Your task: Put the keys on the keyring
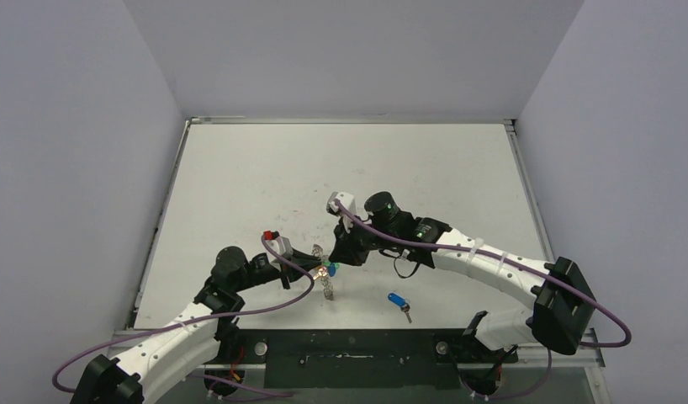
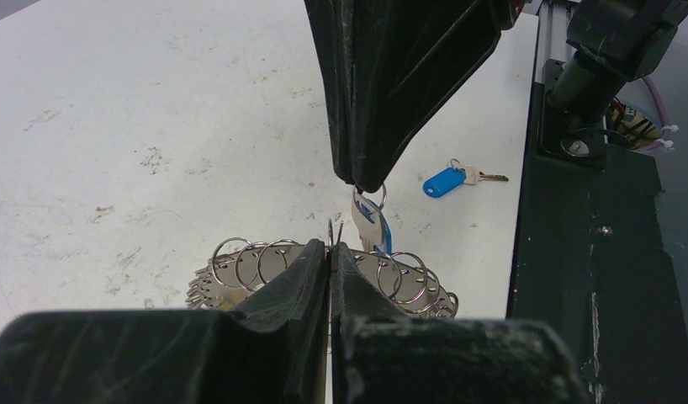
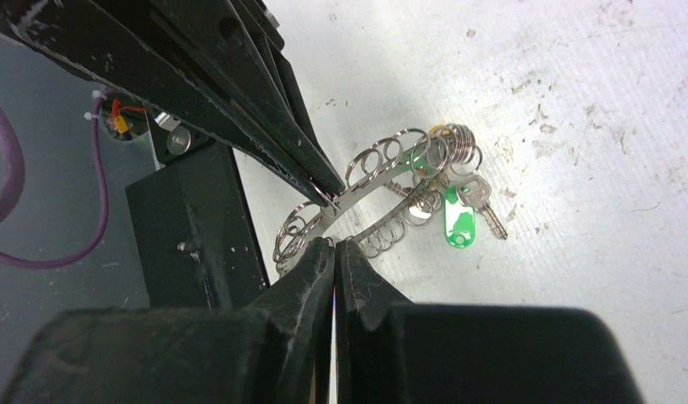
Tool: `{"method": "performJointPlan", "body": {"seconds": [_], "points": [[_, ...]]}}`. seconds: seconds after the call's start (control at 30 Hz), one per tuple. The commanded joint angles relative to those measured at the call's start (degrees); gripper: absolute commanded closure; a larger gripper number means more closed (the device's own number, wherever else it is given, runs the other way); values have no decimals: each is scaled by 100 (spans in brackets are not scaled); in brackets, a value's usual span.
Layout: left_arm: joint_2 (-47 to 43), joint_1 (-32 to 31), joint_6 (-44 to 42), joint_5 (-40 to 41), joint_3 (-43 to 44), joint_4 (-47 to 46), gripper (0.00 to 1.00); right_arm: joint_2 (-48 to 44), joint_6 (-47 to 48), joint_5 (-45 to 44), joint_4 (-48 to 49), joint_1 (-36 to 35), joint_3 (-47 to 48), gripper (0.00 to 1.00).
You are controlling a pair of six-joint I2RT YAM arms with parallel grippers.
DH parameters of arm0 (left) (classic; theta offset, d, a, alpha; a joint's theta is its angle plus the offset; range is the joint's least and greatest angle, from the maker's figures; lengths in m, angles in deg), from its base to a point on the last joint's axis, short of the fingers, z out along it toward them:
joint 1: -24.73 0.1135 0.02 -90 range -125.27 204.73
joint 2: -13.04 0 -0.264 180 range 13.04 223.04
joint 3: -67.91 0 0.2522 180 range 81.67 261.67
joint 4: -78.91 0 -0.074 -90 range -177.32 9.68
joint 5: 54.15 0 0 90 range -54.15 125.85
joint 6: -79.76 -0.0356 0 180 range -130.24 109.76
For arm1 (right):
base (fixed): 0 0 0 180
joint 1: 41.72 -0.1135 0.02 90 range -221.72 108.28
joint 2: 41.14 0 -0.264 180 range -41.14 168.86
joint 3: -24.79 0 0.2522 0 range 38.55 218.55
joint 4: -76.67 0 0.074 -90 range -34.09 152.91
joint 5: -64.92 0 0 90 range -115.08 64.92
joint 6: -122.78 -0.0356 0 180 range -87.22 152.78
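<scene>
Near the table's (image 1: 240,185) front edge, left gripper (image 2: 330,249) clamped the keyring (image 2: 273,265); right gripper (image 2: 362,179) pinched a blue-tagged key (image 2: 366,220) just above. Threading looked underway; next likely needed fine loop alignment.

A scuffed white table (image 1: 240,185) sits between pale walls (image 1: 71,126), edged by a black, perhaps metal, plate (image 1: 324,374).

Keyring (image 2: 240,263) mid-sect. behind left pincer (image 2: 330,250); yellow tag (image 3: 439,130) mostly behind loops (image 3: 463,140); key (image 2: 367,222) top inside right pincer (image 2: 362,183).
</scene>
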Motion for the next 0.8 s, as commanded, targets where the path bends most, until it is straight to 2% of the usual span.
{"method": "performJointPlan", "body": {"seconds": [0.0, 0.77], "points": [[12, -16, -34, -122, 202, -357, 100, -102, 34, 1, 462, -20, 254, 100], [-13, -18, 21, -111, 186, -383, 100, 208, -80, 297, 688, -90, 367, 100]]}}
